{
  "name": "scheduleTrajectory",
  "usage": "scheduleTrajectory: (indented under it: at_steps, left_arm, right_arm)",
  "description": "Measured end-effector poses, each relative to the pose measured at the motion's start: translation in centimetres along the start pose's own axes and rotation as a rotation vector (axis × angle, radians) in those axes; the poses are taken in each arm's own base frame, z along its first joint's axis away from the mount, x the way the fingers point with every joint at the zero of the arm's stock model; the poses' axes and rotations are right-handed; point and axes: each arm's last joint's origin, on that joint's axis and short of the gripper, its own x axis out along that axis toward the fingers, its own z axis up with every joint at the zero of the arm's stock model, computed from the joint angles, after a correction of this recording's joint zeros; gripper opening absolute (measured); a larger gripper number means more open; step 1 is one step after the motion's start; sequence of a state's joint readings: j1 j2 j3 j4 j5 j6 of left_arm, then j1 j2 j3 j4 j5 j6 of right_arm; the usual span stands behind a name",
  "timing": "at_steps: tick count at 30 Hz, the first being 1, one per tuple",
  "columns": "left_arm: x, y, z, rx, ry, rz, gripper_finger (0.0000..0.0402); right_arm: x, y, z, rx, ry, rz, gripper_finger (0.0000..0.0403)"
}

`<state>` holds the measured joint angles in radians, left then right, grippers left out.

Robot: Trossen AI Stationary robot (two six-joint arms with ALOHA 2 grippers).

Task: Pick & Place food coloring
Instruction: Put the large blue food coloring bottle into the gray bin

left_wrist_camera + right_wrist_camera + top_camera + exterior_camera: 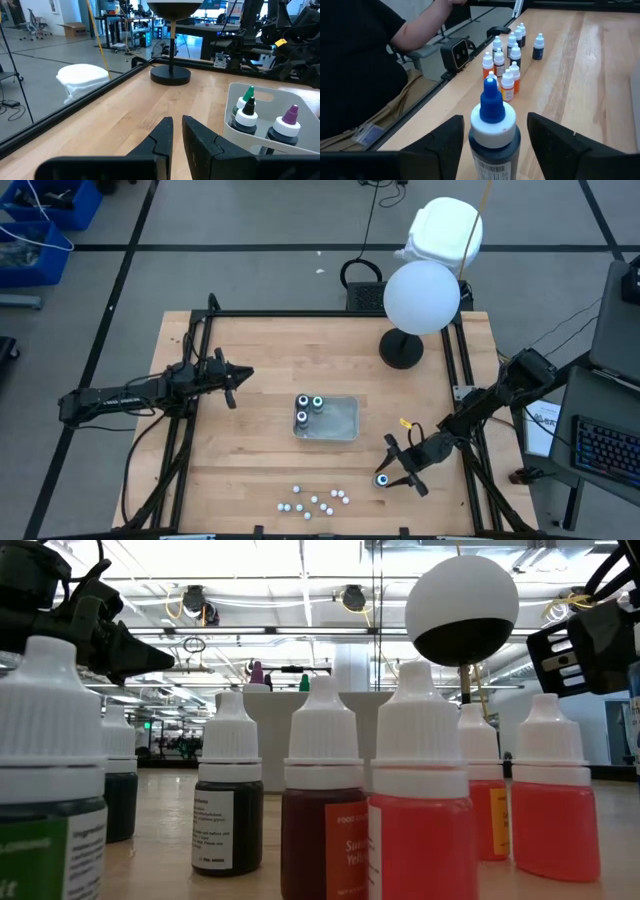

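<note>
Food coloring bottles are small and squat, dark-bodied with white collars and coloured nozzle tips. 3 of them (308, 408) stand upright in the back-left end of the light grey tray (340, 420) at the middle of the table (270, 350); the left wrist view shows their tips as green, black and purple. A 4th bottle (383, 479), blue-tipped with a printed label on its dark blue body, stands on the wood between the spread fingers of the right gripper (398, 467), right of the tray; the fingers are open wide and flank it without touching. The left gripper (236, 380) hangs left of the tray, fingers nearly together, holding nothing. A cluster of smaller dropper bottles (314, 500) stands at the front edge.
</note>
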<state>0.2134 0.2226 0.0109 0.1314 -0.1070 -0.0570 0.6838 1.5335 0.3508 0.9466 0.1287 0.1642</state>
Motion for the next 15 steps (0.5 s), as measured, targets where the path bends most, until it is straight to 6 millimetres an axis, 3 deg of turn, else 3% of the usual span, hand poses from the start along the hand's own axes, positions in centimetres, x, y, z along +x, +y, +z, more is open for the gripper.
scheduleTrajectory:
  at_steps: [9,15]
  left_arm:
    - [0.00,0.00,0.00,0.000,0.000,0.000,0.0047]
    - [0.00,0.00,0.00,0.000,0.000,0.000,0.0047]
  right_arm:
    - [0.00,-0.02,-0.08,-0.001,0.009,-0.001,0.0159]
    - [0.00,0.02,0.07,-0.023,-0.007,0.008,0.0106]
